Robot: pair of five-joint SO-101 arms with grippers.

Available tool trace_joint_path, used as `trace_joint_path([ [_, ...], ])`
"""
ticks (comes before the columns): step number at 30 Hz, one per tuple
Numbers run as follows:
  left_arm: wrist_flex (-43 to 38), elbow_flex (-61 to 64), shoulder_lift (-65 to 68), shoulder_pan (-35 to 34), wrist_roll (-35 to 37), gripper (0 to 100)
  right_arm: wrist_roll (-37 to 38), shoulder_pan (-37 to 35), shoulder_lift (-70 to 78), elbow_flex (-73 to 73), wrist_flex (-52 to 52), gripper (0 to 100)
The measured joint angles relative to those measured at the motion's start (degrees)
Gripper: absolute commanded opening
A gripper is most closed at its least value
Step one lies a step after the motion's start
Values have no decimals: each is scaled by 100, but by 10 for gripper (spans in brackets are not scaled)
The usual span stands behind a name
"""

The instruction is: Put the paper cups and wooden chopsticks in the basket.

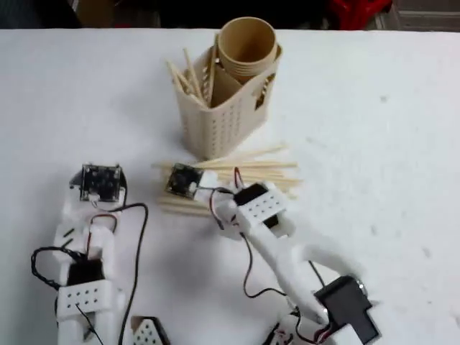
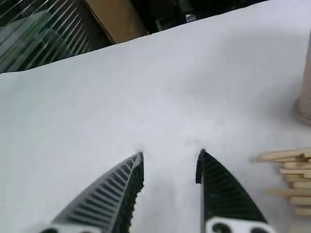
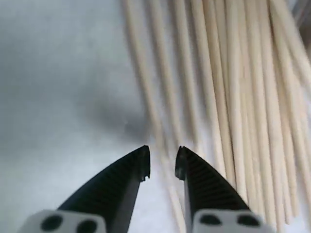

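Wooden chopsticks (image 3: 228, 97) lying loose in pale, thin pile, side by side, just beyond right gripper (image 3: 163, 162). Its jaws standing slightly apart, one stick passing under tips, nothing clamped. Left gripper (image 2: 170, 160) hanging wide apart over bare table (image 2: 146, 97), stick ends off to its side. Farther beyond pile, basket (image 1: 230, 122) holding stacked paper cups (image 1: 248, 47) plus few sticks. Judging: cups done, most sticks waiting.

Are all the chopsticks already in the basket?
No, loose chopsticks lie on the table in front of the basket.
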Motion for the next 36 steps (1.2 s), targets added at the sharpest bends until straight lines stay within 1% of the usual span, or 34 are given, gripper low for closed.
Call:
trace_joint_path([
  [9, 0, 0, 0, 0, 0, 189, 0, 0, 53, 0, 0, 94],
  [14, 0, 0, 0, 0, 0, 189, 431, 0, 53, 0, 0, 94],
  [18, 0, 0, 0, 0, 0, 189, 554, 0, 53, 0, 0, 94],
  [27, 0, 0, 0, 0, 0, 189, 554, 0, 123, 18, -237, 94],
  [36, 88, 0, 0, 0, 0, 189, 554, 35, 853, -343, -264, 83],
])
